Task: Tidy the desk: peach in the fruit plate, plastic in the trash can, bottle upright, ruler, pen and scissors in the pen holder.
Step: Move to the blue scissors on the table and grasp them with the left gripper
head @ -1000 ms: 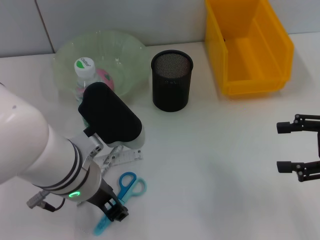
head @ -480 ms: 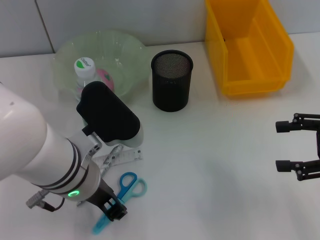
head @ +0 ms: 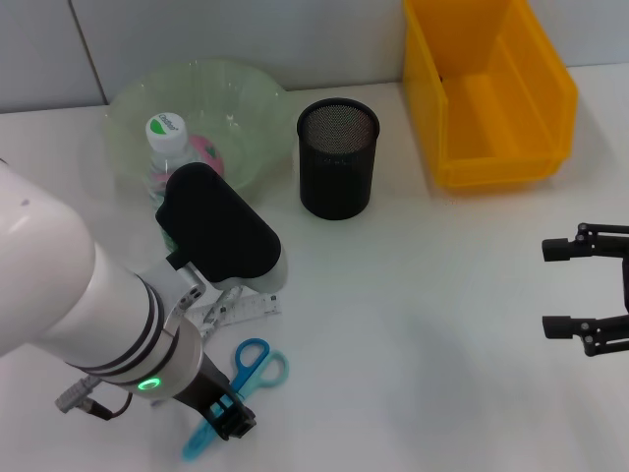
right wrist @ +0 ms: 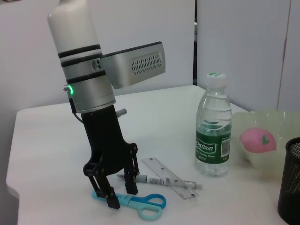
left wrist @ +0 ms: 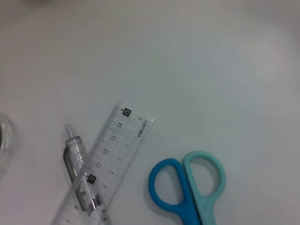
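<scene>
In the head view the left arm hides most of the ruler [head: 246,311], all of the pen and part of the scissors' [head: 236,382] blades; the bottle's [head: 165,157] lower half is covered too.

We record two-tone blue scissors [left wrist: 187,187], a clear ruler [left wrist: 105,166] with black markings, a pink peach [right wrist: 257,140], and a yellow bin [head: 486,93].

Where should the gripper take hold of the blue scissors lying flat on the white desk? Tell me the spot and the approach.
Grip the blue-handled scissors across the narrow closed blades, just past the handle loops, coming straight down. They lie flat, so only a top approach fits. The left gripper already stands open over that end.
</scene>
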Controlling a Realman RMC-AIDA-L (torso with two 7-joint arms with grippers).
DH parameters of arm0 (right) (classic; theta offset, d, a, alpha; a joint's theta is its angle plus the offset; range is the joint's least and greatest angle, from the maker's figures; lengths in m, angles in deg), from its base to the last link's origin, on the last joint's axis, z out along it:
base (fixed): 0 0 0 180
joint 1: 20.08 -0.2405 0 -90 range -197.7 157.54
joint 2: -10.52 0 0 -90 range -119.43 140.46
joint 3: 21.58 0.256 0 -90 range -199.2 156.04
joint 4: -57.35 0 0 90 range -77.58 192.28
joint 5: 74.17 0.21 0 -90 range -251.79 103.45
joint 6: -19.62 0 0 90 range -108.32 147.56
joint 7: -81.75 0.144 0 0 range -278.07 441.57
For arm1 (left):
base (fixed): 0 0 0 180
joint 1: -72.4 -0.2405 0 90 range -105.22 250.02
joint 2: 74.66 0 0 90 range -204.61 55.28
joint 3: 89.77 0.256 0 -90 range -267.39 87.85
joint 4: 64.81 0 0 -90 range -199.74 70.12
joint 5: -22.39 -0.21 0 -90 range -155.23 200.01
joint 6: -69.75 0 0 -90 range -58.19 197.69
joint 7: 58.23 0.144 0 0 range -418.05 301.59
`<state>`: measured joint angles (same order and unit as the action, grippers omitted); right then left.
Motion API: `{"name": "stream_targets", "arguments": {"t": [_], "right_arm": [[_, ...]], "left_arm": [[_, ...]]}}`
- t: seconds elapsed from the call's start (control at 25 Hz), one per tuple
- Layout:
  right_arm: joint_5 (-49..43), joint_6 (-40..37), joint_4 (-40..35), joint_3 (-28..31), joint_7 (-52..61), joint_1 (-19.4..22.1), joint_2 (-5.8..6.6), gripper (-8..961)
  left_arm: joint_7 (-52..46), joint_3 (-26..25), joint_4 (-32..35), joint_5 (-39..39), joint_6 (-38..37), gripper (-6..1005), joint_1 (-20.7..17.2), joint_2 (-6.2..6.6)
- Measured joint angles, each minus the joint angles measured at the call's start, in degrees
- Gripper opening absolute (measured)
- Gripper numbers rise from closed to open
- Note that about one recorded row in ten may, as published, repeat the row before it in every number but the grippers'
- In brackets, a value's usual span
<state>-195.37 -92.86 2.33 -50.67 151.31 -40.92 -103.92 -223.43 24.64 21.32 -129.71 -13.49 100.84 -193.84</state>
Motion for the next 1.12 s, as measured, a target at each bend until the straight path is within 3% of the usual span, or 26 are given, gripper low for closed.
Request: {"name": "stream_targets", "arguments": {"t": [1.12], "right_arm": [[0.0,-0.5,0.0,0.0,-0.3,-0.1,-0.09,820]], "left_arm": [[0.1,0.0,-0.9,-0.4,1.0,449,0.0,0.00]]}}
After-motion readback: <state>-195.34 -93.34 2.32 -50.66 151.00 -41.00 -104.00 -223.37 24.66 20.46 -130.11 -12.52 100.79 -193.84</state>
